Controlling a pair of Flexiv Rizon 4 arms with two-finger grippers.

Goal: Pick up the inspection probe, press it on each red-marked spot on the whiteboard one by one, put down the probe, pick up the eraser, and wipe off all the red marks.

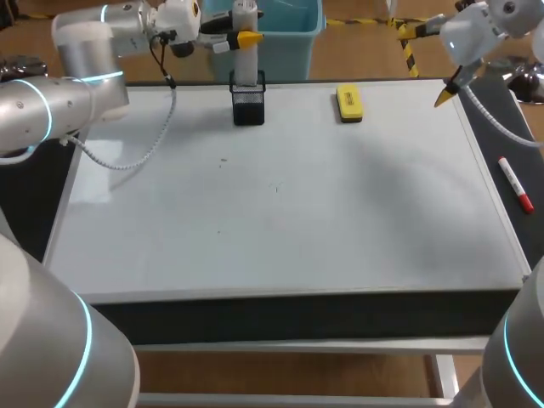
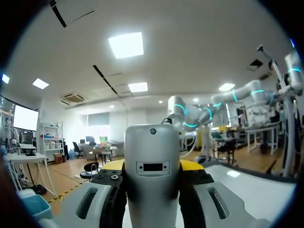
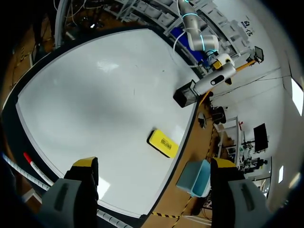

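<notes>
Inspection probe (image 1: 245, 59), eraser (image 1: 349, 102), red marker (image 1: 515, 184): one of each.

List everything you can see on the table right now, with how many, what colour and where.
whiteboard: 1, white, lying flat over most of the table
holder: 1, black mesh, at the whiteboard's far edge, left of the middle
inspection probe: 1, silver-white, standing upright in the holder
eraser: 1, yellow, on the whiteboard near its far edge, right of the holder
marker: 1, white and red, on the black table beside the whiteboard's right edge
left gripper: 1, yellow-tipped, shut on the inspection probe above the holder
right gripper: 1, yellow-tipped, open, above the whiteboard's far right corner
</notes>
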